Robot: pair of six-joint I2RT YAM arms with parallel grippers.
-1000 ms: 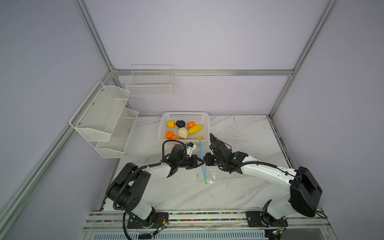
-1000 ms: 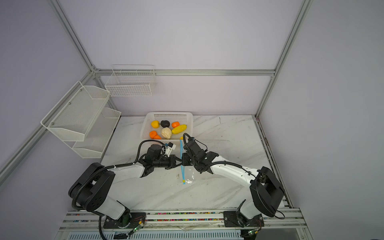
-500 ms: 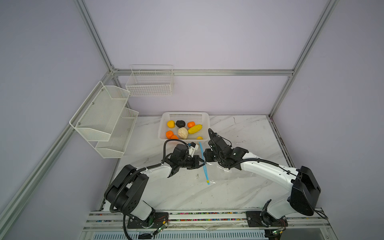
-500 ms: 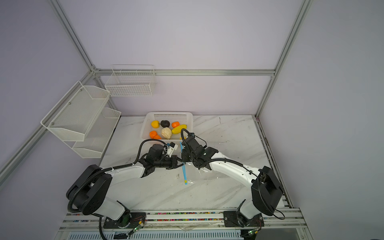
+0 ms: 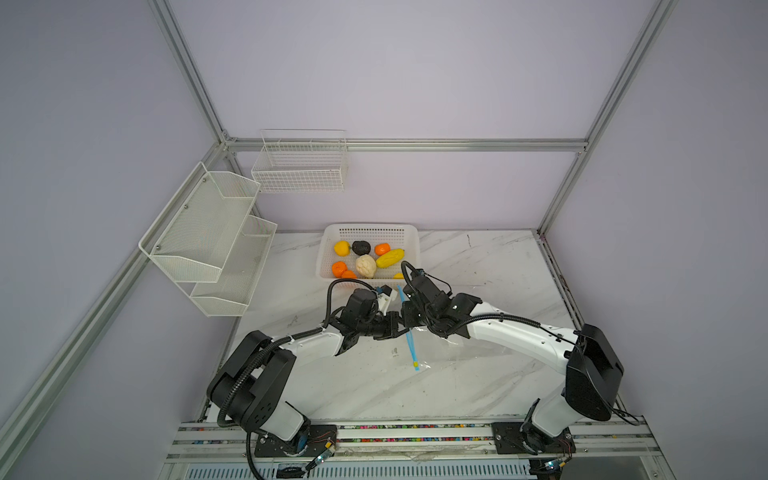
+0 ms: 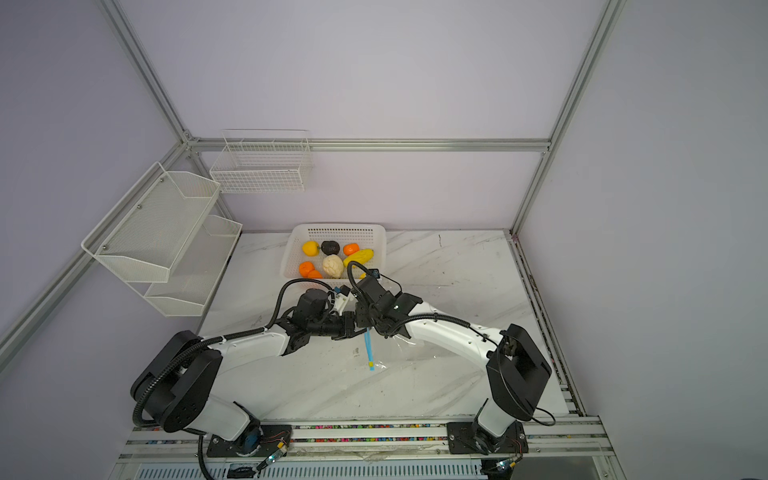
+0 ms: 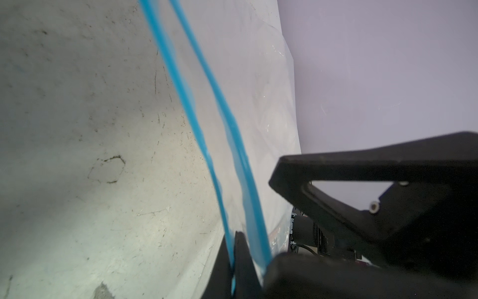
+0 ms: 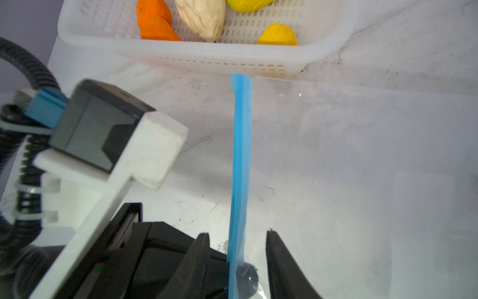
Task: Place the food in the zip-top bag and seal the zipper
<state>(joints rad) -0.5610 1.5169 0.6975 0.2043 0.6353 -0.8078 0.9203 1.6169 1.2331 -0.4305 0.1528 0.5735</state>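
Clamping the left pincer [image 7: 232, 256] tight on one lip of the zipper [image 7: 227, 124], with the blue strip running in between the black fingers. Holding the right pincer [image 8: 236, 240] released, one finger standing on each side of the strip and a gap showing on both sides.

Spreading the zip-top bag [image 5: 461, 353] flat on the bench [image 5: 353, 386] under the right arm, with the zipper edge running from the basket toward the front rail and the yellow slider [image 5: 416, 364] sitting at the near end. Resting all the food [image 6: 332, 266] in the white perforated basket [image 5: 370, 227] at the back of the bench, none of it in the bag: two round yellow pieces [image 5: 342, 248], dark piece [image 5: 361, 247], long yellow piece [image 5: 390, 258], bumpy cream piece [image 5: 365, 266] and three orange pieces [image 5: 339, 269].

Crowding both pincers over the middle of the strip and hiding that stretch in both top views. Crossing the basket's near corner with the right arm's cable [image 5: 405, 270], partly covering a small yellow piece [image 5: 398, 275]. Hanging on the walls, well apart from the work: two-tier mesh shelf [image 5: 208, 232] and wire basket [image 5: 299, 166].

Showing only in the left wrist view the zipper's two lips as separate blue lines with clear film between them. Showing in the right wrist view one flat blue band ending just beside the basket's near wall, with the left arm's white camera mount [image 8: 116, 155] alongside. Giving the slider in the top views alone.
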